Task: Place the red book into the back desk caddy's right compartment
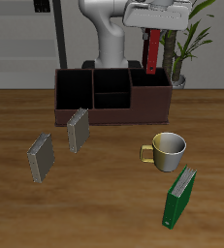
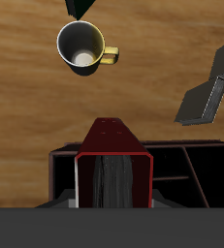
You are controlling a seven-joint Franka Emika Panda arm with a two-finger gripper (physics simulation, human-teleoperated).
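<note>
Red book (image 1: 153, 50) gripped upright in tool (image 1: 154, 31) over back desk caddy (image 1: 112, 94); best lowered straight into right compartment (image 1: 149, 80), w/o clipping dividers.

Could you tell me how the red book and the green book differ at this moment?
The red book is dark red; the green book is green. The red book hangs upright in the gripper above the caddy, while the green book stands on the table near its front edge, also upright. The red book is far back by the caddy's end section; the green book sits beside the mug. Both are slim hardcovers of similar size.
</note>
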